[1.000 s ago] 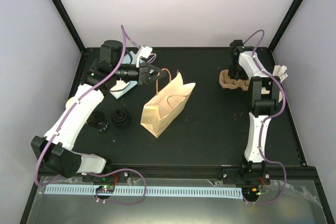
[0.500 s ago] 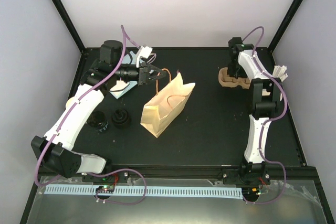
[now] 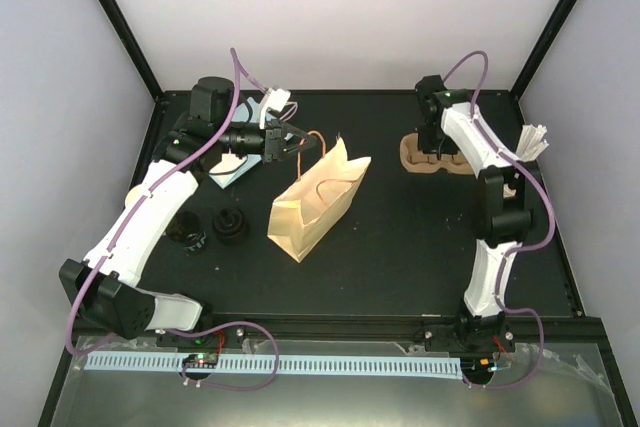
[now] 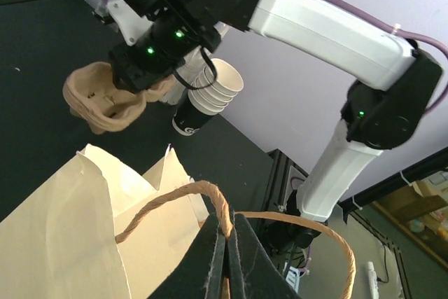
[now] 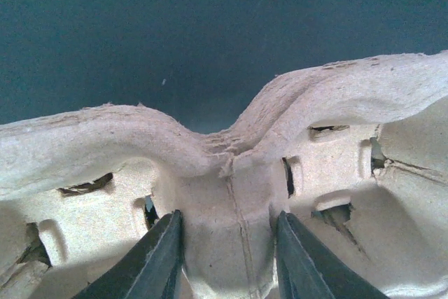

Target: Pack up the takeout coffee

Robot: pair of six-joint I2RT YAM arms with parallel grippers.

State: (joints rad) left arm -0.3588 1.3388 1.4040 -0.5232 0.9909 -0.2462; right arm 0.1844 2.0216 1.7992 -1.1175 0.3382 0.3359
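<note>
One cup | left of left hand, apart | hand pinches bag handle

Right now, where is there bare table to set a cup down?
Bare: between the tan paper bag and the right arm, and the near strip before the bag. Crowded: left, around round black lids and the left arm; back right, the brown pulp carrier.
</note>
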